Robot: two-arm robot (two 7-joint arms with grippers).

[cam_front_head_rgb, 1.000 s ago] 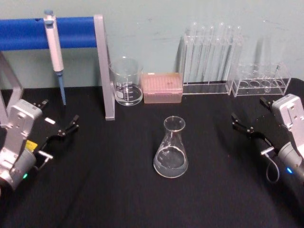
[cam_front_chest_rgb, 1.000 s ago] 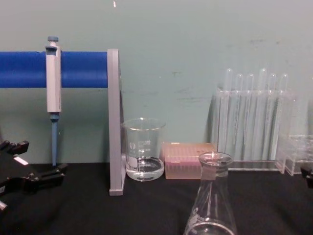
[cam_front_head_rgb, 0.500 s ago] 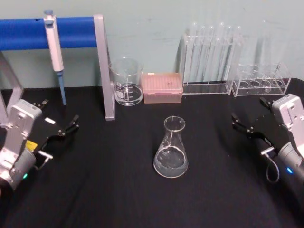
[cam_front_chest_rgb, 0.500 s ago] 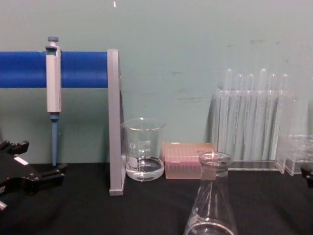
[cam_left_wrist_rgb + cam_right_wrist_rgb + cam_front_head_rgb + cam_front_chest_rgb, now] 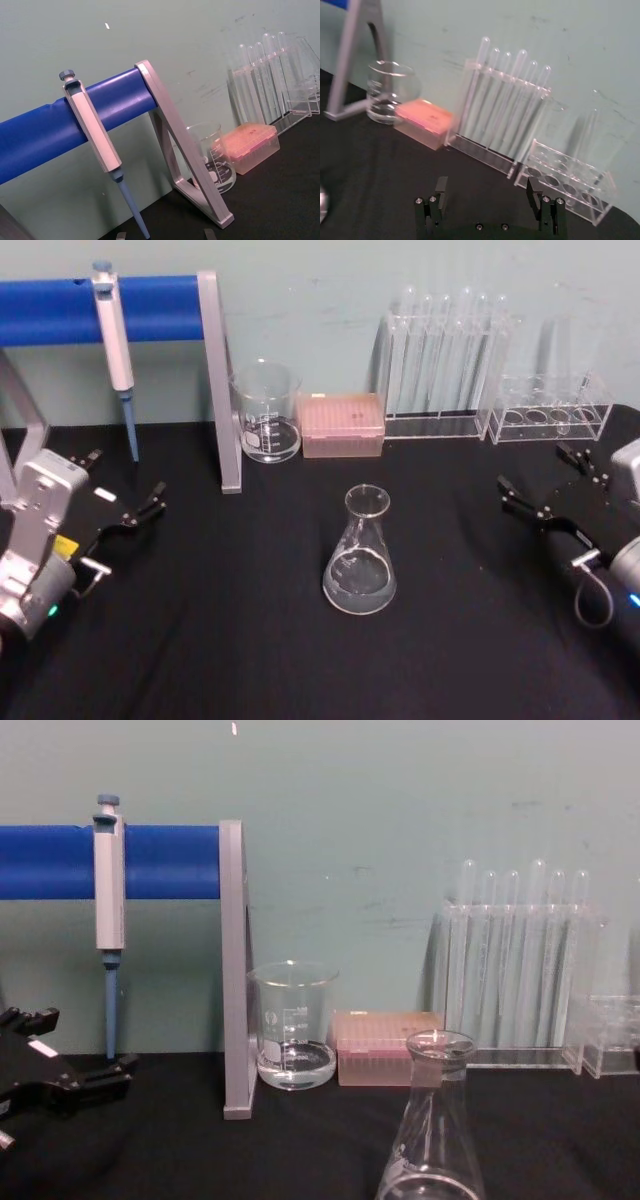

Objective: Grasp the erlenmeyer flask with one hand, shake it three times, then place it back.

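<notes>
Movement since half a second ago is on the right side alone; the right gripper (image 5: 531, 467) has slid a little toward the right edge of the head view, its pale housing now half cut off there, and its fingers stand spread wide, with a clear gap between the two pads in the right wrist view (image 5: 486, 192). It pinches nothing; it sits well apart from the erlenmeyer flask (image 5: 360, 555), to that flask's right and slightly farther back. The left gripper (image 5: 126, 473) lies where it lay before, at the left of the black table (image 5: 230, 640), its fingers also spread and holding nothing.

Flask position is unchanged; it stands upright in the middle of the table, free on all sides, in front of the beaker (image 5: 266, 412) and the pink tip box (image 5: 342, 425), with a little clear liquid in its base; the chest view shows its neck and rim close up (image 5: 432, 1120).

Judging from this, the grasp has not begun; the shift reads as a small adjustment of the right arm, not a reach, since it brings the pincer no closer to the glass; approach, three shakes and the return all remain to do.
</notes>
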